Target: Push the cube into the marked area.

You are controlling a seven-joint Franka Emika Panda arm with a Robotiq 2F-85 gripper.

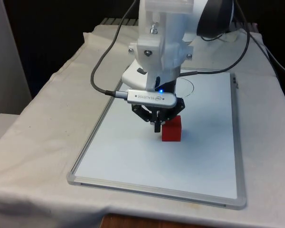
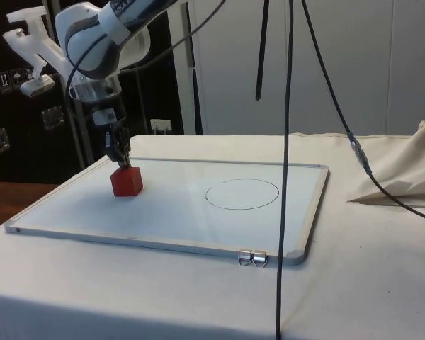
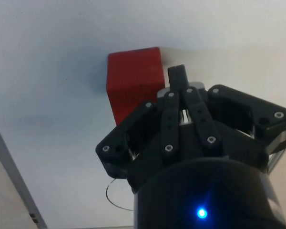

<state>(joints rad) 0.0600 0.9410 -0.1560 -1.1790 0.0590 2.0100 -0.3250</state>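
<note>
Red cube [image 1: 172, 130] sits on the whiteboard [image 1: 133, 156], right at my fingers [image 1: 157, 127]: tips are just off its side facing the front view's left, near the top edge, w/ the cube just beyond them. In the side view the cube [image 2: 127, 181] is directly under and a bit fwd of my fingertips [image 2: 125, 161], flat on the board, not tilted. My fingers are clenched together w/ nothing between them; the wrist view shows the two closed into one narrow tip [image 3: 177, 75] just short of the cube's [image 3: 133, 81] edge. I'm not grasping it, only hovering beside it.

Marked area is a thin drawn circle [image 2: 242, 193] on the board, well apart from the cube, behind the gripper in the front view. Cube is fully outside the circle.

Whiteboard has a metal frame and lies on the cloth-covered surface [image 1: 42, 123]. Cables [image 2: 289, 142] hang in front in the side view.
</note>
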